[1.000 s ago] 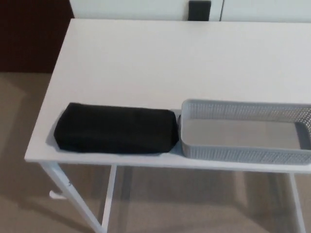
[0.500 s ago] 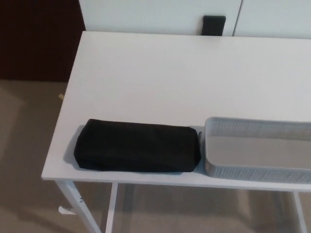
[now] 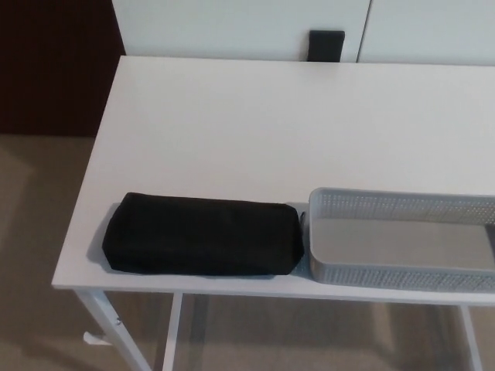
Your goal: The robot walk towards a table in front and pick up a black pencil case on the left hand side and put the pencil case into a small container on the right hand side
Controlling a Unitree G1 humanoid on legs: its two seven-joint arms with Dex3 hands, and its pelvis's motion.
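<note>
No hands are showing in the head view, so there is no telling what the fingers are doing. The black pencil case (image 3: pixel 203 245) is lying flat and lengthwise near the front edge of the white table (image 3: pixel 255 124), on the left, looking soft, fabric-like and rounded at the corners. Just beside its right end is sitting the grey container (image 3: pixel 402 270), a shallow plastic tray with perforated mesh walls and nothing in it, running off the right edge of the picture. Both are sitting close to the front, probably for easy reach. The pick-up is not yet begun.
</note>
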